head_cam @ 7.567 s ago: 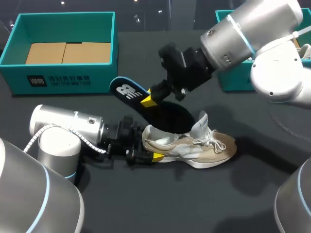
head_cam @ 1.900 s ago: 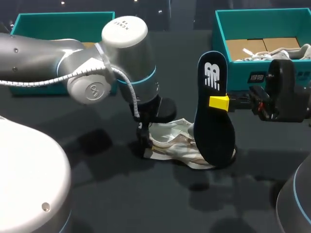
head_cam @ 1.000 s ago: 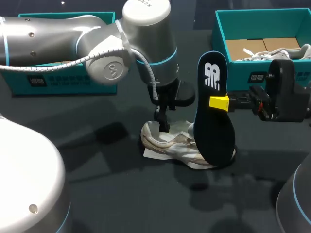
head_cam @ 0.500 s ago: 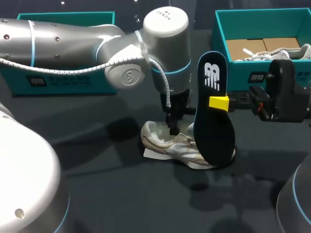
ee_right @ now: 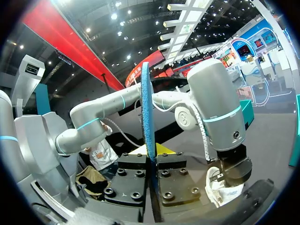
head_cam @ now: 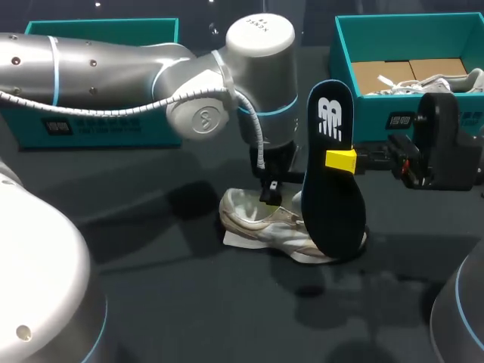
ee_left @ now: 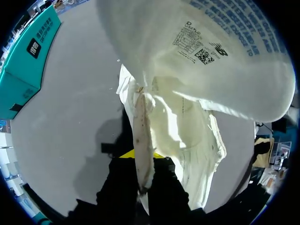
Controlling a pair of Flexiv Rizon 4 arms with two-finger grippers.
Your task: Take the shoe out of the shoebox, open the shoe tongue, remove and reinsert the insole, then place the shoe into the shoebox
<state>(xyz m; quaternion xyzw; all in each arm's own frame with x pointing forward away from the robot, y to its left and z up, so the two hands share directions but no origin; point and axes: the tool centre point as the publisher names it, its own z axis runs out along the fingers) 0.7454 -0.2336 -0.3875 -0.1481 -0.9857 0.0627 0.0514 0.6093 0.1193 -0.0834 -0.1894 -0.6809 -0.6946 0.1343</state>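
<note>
Shoe (head_cam: pixel 261 227): one, pale beige and white, resting on the dark counter (head_cam: pixel 151 265), directly under my left jaws.

Left jaws: pointed straight down into the shoe's opening and pinched on a thin beige edge of the upper. In the left wrist view that edge (ee_left: pixel 140 136) runs between the two black fingers, with a yellow fingertip (ee_left: pixel 127 154) showing beside it. I cannot tell whether the edge belongs to the tongue or the collar. A broad white flap with a printed label (ee_left: pixel 201 51) rises from the shoe just ahead of these jaws.

Insole (head_cam: pixel 330 212): one, dark, with a white mark near its upper end, standing upright. My right jaws are clamped on it from both sides, with a yellow fingertip (head_cam: pixel 340 159) against its face. Its lower end stands in front of the shoe's toe half; contact there cannot be judged. The right wrist view shows the insole (ee_right: pixel 146 108) edge-on between the fingers.

Left arm (head_cam: pixel 113 60): enters from the left and crosses in front of the left shoebox (head_cam: pixel 23 125).

Right arm (head_cam: pixel 446 151): enters level from the right.

Right shoebox (head_cam: pixel 372 125): teal, behind the insole, holding cardboard (head_cam: pixel 393 72) and a second pale shoe (head_cam: pixel 446 82).
</note>
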